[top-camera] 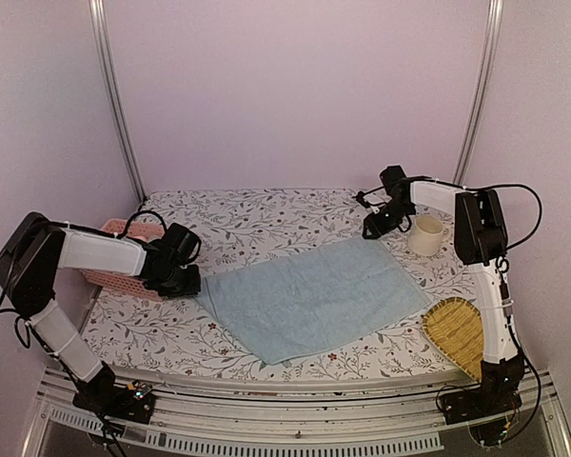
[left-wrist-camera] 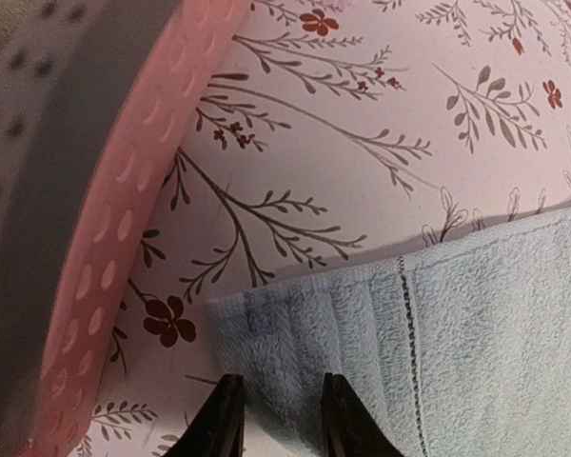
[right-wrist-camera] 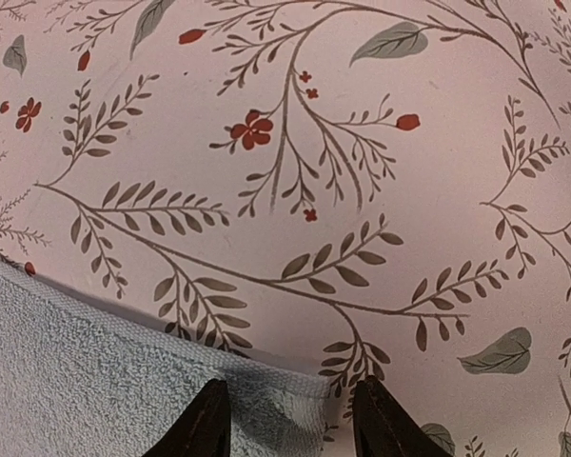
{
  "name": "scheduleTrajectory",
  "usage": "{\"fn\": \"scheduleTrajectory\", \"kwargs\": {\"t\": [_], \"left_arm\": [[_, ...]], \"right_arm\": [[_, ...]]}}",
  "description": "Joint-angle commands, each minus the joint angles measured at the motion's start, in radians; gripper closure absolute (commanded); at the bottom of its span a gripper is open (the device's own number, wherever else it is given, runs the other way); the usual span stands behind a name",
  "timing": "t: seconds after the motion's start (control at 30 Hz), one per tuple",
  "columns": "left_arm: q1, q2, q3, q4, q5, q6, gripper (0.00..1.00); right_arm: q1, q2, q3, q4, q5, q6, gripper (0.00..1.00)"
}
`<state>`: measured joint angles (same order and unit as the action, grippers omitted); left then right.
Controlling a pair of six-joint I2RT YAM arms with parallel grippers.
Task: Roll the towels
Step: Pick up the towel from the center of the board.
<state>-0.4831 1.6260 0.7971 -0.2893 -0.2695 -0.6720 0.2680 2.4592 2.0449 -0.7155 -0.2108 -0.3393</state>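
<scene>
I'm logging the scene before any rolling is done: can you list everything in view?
Towel: one, light blue, spread flat mid-table.
Basket: one, pink lattice, far left, behind the left arm.
Mug: one, cream, far right.
Woven tray: one, yellow, near right edge.
Tablecloth: one, white with floral print, covering the table.
Left arm: one, black and white, jaws parted at the towel's left corner.
Right arm: one, black and white, jaws parted at the towel's far right corner.

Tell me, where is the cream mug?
In the top view, the cream mug stands at the far right, beside the right gripper and behind the yellow woven tray.
</scene>
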Motion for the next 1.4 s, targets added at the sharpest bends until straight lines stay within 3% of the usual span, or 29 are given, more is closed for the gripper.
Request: {"fn": "scheduleTrajectory", "kwargs": {"t": [0.0, 0.07, 0.17, 0.23, 0.3, 0.47, 0.77, 1.1, 1.37], "left_arm": [[0.007, 0.029, 0.034, 0.01, 0.005, 0.015, 0.74], [0.005, 0.028, 0.033, 0.012, 0.0, 0.012, 0.78], [0.002, 0.032, 0.03, 0.026, 0.006, 0.017, 0.86], [0.002, 0.038, 0.035, 0.031, 0.017, 0.028, 0.94], [-0.006, 0.032, 0.046, 0.029, 0.016, 0.041, 1.0], [-0.022, -0.042, 0.099, -0.011, -0.025, 0.083, 1.0], [-0.061, -0.413, 0.211, -0.1, -0.16, 0.161, 1.0], [-0.24, -0.781, 0.266, -0.146, -0.198, 0.272, 1.0], [-0.398, -0.909, 0.232, -0.176, -0.166, 0.258, 1.0]], "right_arm": [[-0.002, 0.083, 0.037, -0.041, 0.027, 0.029, 0.54], [-0.002, 0.095, 0.043, -0.05, 0.013, 0.024, 0.63], [-0.005, 0.104, 0.042, -0.054, -0.008, 0.011, 0.92], [-0.012, 0.097, 0.043, -0.057, -0.027, 0.008, 0.97], [-0.025, 0.069, 0.041, -0.063, -0.064, 0.005, 0.97], [-0.049, -0.116, 0.027, -0.069, -0.129, 0.002, 0.98], [-0.07, -0.511, -0.004, -0.082, -0.199, -0.016, 0.98], [-0.073, -0.962, -0.255, -0.078, -0.288, 0.0, 0.98], [-0.072, -1.278, -0.502, -0.086, -0.303, 0.01, 0.98]]}}
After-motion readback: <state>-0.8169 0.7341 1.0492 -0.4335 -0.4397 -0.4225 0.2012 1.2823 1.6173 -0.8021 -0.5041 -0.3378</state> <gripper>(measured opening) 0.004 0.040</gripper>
